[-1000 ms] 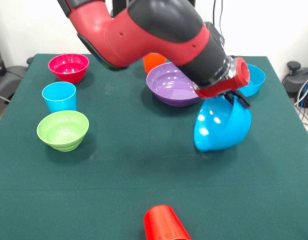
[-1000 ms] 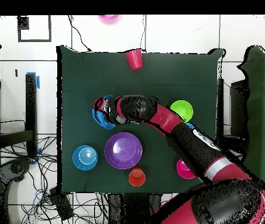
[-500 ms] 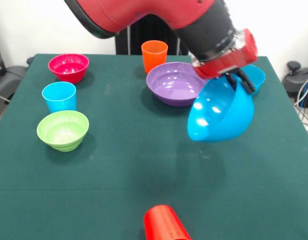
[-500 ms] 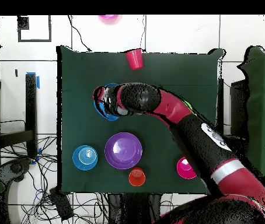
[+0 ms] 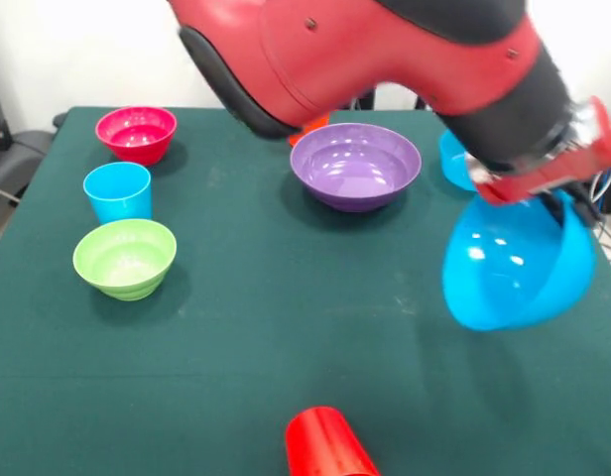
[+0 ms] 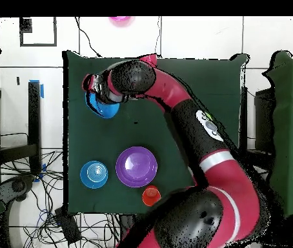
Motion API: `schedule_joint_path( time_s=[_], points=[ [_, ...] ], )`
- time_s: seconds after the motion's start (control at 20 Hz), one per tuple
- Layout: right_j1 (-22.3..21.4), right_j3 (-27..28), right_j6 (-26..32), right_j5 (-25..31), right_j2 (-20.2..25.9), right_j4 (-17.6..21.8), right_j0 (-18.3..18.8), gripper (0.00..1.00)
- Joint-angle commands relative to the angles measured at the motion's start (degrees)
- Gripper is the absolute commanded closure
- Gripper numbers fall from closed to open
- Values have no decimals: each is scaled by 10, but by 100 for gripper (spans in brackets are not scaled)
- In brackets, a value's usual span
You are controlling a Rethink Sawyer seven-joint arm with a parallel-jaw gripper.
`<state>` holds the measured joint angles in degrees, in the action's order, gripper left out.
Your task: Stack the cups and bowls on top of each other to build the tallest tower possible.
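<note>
My gripper [image 5: 573,203] is shut on the rim of a large blue bowl [image 5: 519,263], which hangs tilted above the table's right side; from above the blue bowl [image 6: 104,107] shows under the gripper [image 6: 92,87]. On the table stand a purple bowl [image 5: 355,164], a hot pink bowl [image 5: 137,132], a light blue cup [image 5: 117,191] and a lime green bowl [image 5: 125,258]. A red cup [image 5: 325,444] lies on its side at the near edge. A second blue bowl [image 6: 93,174] and the orange cup [image 6: 151,195] show from above. No tower is in view.
The thick red and black arm [image 5: 385,50] spans the top of the front view and hides most of the orange cup and the second blue bowl [image 5: 452,159]. A pink object [image 6: 120,19] lies off the table on the floor. Cables run along the floor beside the table.
The arm has carried the large blue bowl up off the table and rightward in the front view, away from the purple bowl. The other cups and bowls have not moved.
</note>
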<state>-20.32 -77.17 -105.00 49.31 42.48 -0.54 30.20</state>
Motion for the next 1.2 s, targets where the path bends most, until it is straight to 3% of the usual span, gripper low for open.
schedule_joint_path(
  time_s=[0.05, 0.35, 0.85, 1.2],
  points=[
    [86, 151, -2, 57, -33, -12, -37, 100],
    [133, 231, 27, 116, -19, -18, -51, 100],
    [171, 271, 47, 158, 14, -35, -45, 100],
    [191, 271, 52, 165, 38, -61, -40, 100]
  ],
)
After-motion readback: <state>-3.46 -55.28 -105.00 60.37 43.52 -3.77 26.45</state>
